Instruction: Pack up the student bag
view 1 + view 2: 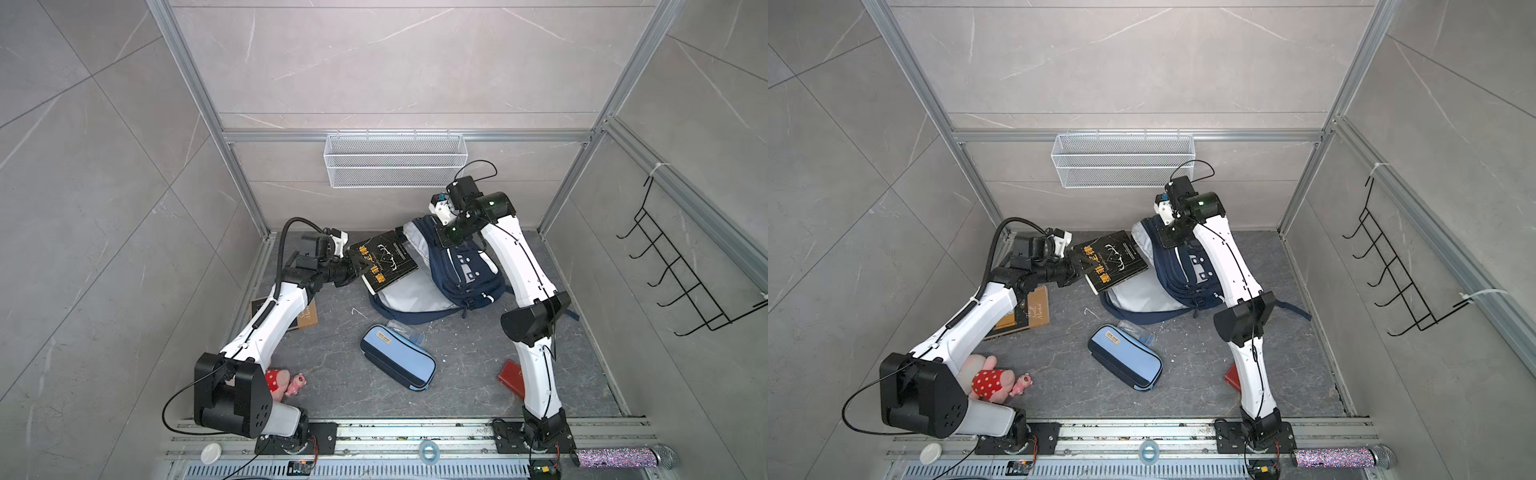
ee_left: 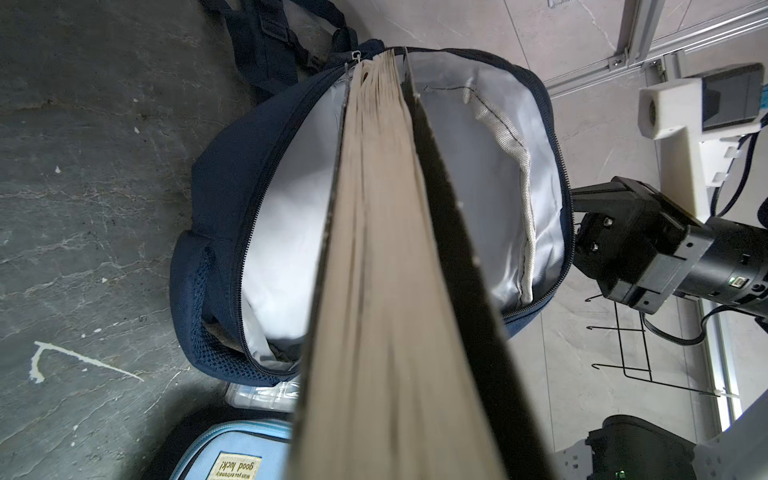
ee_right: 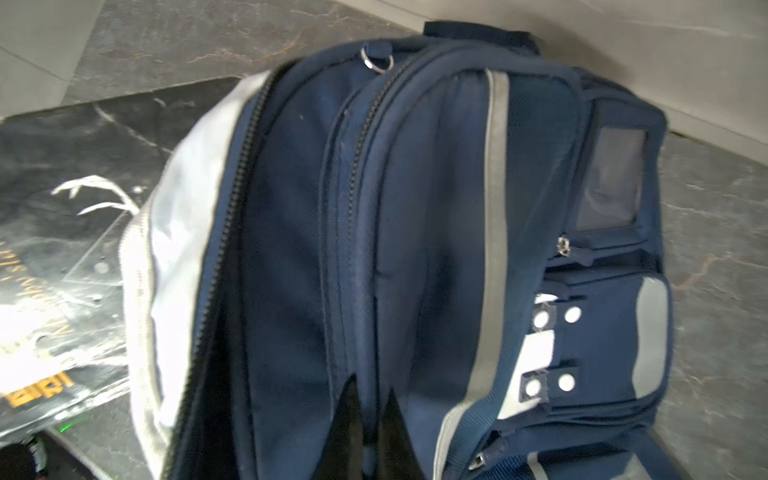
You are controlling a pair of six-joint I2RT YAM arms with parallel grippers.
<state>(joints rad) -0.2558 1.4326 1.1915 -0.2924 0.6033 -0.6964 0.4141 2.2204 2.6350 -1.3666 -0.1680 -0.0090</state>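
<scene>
Navy fabric with a pale grey lining: the student bag [image 1: 461, 270] lies on the dark, stone-patterned floor [image 1: 332, 386] close under the back wall. Its main compartment is unzipped and gapes toward my left side. My right pincer [image 1: 444, 241] is pinched tight on fabric at the top of the bag and holds the front panel up, so the mouth stands wide. My left pincer [image 1: 356, 266] is narrowed onto one corner of a black book [image 1: 386, 262], which hangs tilted over the bag's exposed lining. In the left wrist view the book's cream page edges run down the middle of the zip-edged opening, with lining free on both sides. Whether its far corner touches the zip rim I cannot tell.

Counted:
- One bag.
- Two books: the black one in my grip and a brown one [image 1: 1034, 311] left of the bag, partly under my left arm.
- One light-blue pencil case [image 1: 397, 361] in front of the bag.
- One clear plastic box [image 1: 405, 332] between the case and the bag.
- One plush toy [image 1: 992, 382] in red dotted cloth.
- One flat red thing [image 1: 510, 376] beside my right arm.

A strip of bare floor runs along the bag's near edge. The bag is soft, with mesh padding and grey stripes; the book is stiff and rectangular, and the case is oblong and rounded.
</scene>
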